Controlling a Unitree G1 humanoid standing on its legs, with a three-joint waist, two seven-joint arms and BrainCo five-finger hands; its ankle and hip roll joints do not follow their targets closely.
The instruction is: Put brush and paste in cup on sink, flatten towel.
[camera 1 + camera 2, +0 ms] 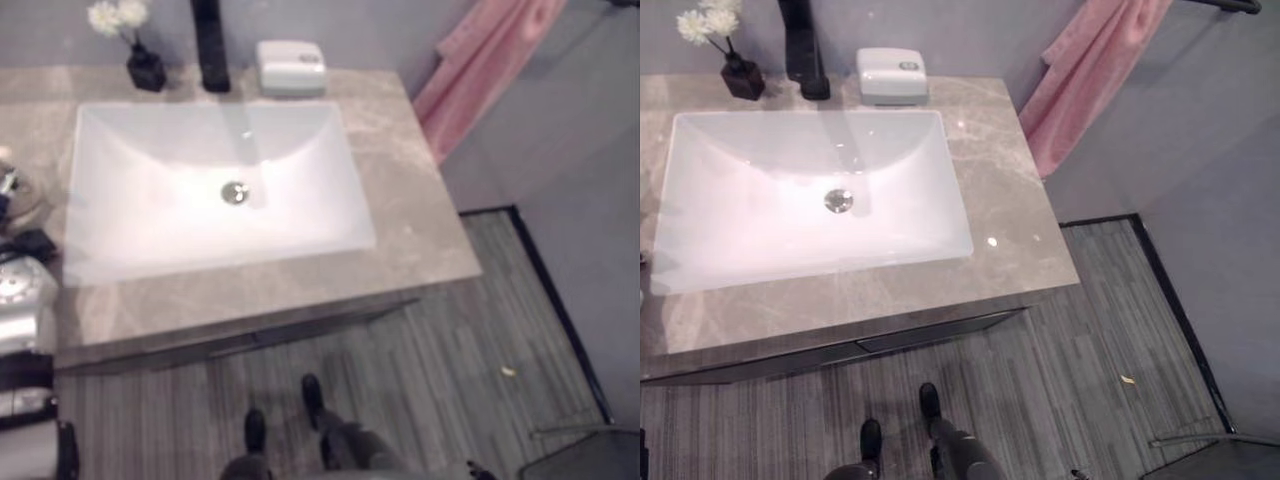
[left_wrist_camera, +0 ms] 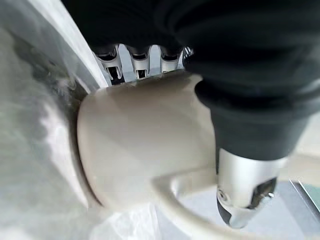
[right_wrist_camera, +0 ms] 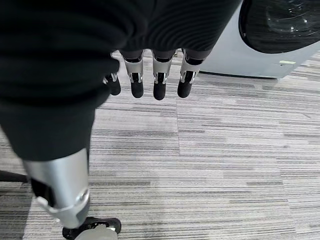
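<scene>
Left hand point(image 2: 240, 150) open round a cream ceramic handled cup point(image 2: 145, 150), apparently at the grey marble counter's point(image 1: 400, 200) left edge. Right hand point(image 3: 150, 75) hanging relaxed, empty. Best set upright beside the white rectangular basin point(image 1: 200, 190); pink towel point(image 1: 1090, 70) bunched on the wall rail.

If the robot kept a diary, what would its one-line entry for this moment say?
left hand: fingers spread round cream cup | right hand: idle, open, above floor | pink towel: bunched on rail, unflattened
</scene>
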